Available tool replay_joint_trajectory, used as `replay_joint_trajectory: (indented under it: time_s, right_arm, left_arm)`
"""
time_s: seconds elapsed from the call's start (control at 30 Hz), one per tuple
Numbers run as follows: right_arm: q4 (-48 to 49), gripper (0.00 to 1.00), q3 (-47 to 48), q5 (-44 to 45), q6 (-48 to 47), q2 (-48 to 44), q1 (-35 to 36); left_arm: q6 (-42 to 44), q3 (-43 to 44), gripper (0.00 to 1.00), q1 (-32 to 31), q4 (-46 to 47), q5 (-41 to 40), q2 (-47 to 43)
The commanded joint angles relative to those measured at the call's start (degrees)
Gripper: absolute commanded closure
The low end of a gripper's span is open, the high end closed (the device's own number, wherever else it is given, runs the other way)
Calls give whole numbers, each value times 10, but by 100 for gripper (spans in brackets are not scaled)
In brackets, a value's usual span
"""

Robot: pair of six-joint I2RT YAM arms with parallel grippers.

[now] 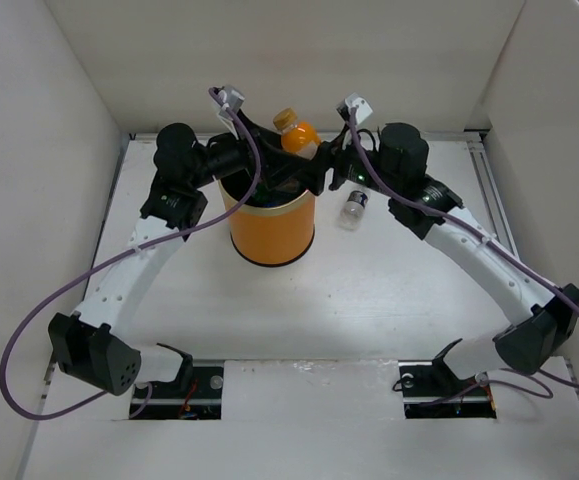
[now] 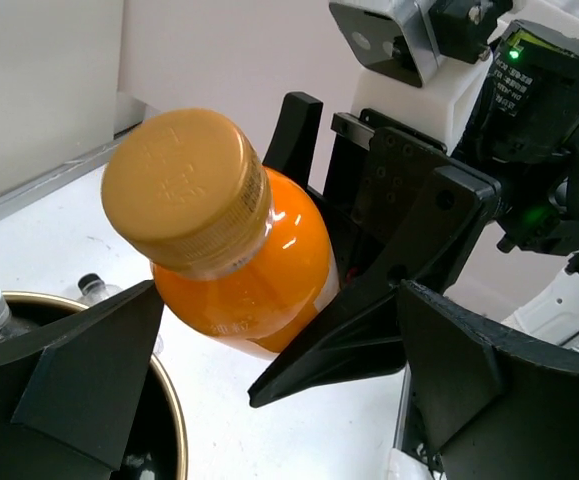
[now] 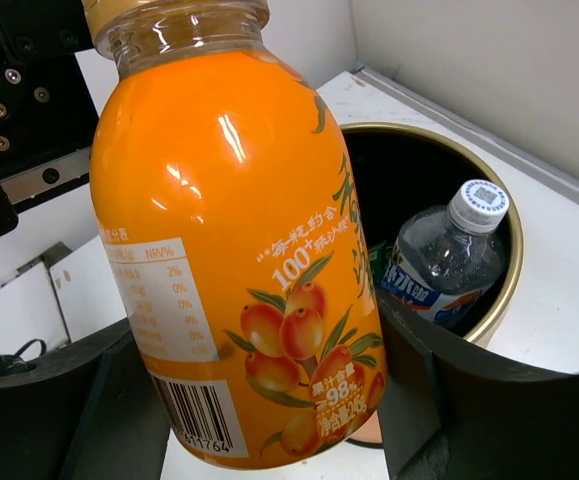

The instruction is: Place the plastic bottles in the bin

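Note:
My right gripper [image 3: 259, 420] is shut on the orange bottle [image 3: 239, 260], holding its lower body between both fingers. In the top view the orange bottle [image 1: 296, 133] hangs just behind the far rim of the orange bin [image 1: 272, 230], cap pointing away. A clear bottle with a white cap and blue label [image 3: 449, 260] stands inside the bin [image 3: 514, 270]. My left gripper [image 2: 299, 400] is open and holds nothing, hovering over the bin's rim [image 2: 174, 410] close to the orange bottle [image 2: 234, 250]. A small clear bottle with a dark cap [image 1: 353, 209] lies on the table right of the bin.
Both wrists crowd together above the bin in the top view, the right gripper [image 1: 314, 155] nearly touching the left gripper [image 1: 269, 172]. White walls enclose the table [image 1: 369, 300] on three sides. Purple cables loop from each wrist.

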Motion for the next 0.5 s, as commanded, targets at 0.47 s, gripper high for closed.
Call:
replay_joint_trajectory:
  time_s: [0.47]
  right_arm:
    - [116, 99, -65, -110, -15, -77, 57]
  left_arm:
    - [9, 8, 15, -1, 11, -49, -5]
